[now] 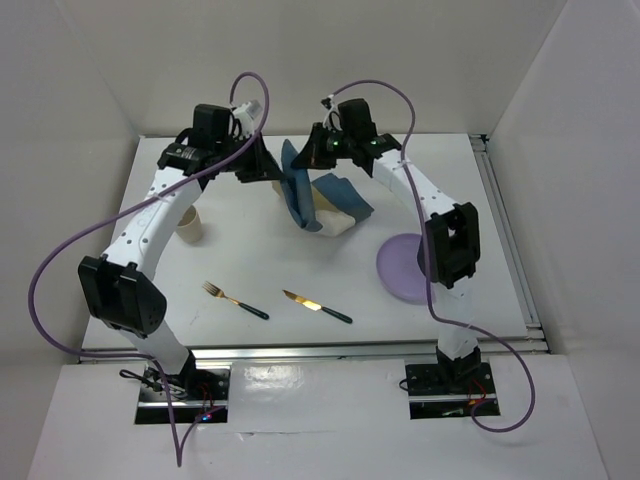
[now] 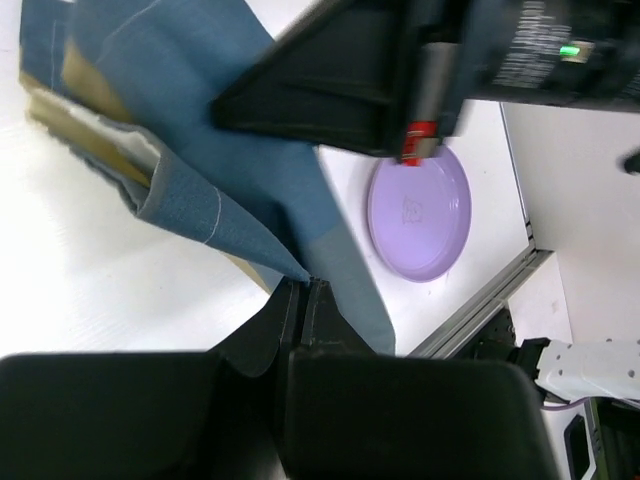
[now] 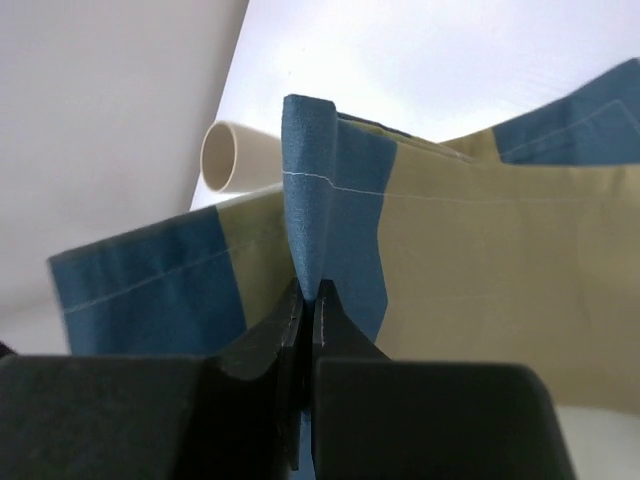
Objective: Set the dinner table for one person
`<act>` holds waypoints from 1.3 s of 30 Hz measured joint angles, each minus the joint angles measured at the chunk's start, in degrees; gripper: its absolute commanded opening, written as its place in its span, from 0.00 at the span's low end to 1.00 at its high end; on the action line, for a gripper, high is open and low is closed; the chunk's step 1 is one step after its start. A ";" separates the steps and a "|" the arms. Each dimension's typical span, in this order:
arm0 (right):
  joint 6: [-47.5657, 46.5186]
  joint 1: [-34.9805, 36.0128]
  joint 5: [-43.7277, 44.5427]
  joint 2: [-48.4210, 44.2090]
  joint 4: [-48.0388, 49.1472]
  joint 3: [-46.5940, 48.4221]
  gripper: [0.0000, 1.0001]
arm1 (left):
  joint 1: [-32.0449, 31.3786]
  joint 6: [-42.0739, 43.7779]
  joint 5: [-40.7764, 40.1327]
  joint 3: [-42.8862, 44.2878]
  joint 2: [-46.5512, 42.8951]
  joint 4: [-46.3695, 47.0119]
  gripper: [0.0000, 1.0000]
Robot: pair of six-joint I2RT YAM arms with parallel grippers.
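The blue, beige and white striped placemat (image 1: 318,200) hangs crumpled at the back middle of the white dinner table (image 1: 270,270). My left gripper (image 1: 272,165) is shut on one blue corner of the placemat (image 2: 215,215), pinched at the fingertips (image 2: 305,285). My right gripper (image 1: 312,152) is shut on another blue corner of the placemat (image 3: 330,220). Both hold it lifted, its lower part resting on the table. A purple plate (image 1: 405,268) lies at the right and shows in the left wrist view (image 2: 418,212).
A cream cup (image 1: 190,227) stands at the left and shows in the right wrist view (image 3: 235,157). A fork (image 1: 232,299) and a knife (image 1: 315,305) with gold heads and dark handles lie near the front. An aluminium rail (image 1: 510,240) runs along the right edge.
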 measured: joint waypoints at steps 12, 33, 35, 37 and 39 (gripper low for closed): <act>2.69 -3.48 19.39 -28.02 2.73 -9.44 0.00 | 9.77 -1.81 1.53 6.58 -0.37 -1.64 0.00; 8.41 -1.99 36.61 -51.23 1.64 -25.68 0.00 | 16.96 -10.38 6.01 11.98 -14.97 -2.38 0.00; 8.61 -1.99 37.83 -49.24 2.10 -25.68 0.00 | 17.14 -10.78 5.90 12.00 -12.20 -1.27 0.00; 8.66 -2.23 39.17 -45.81 3.06 -25.64 0.00 | 17.42 -10.97 5.38 12.52 -7.15 0.04 0.00; 8.74 -2.93 39.71 -40.48 4.37 -25.20 0.00 | 17.62 -11.17 4.24 14.34 -0.74 1.46 0.00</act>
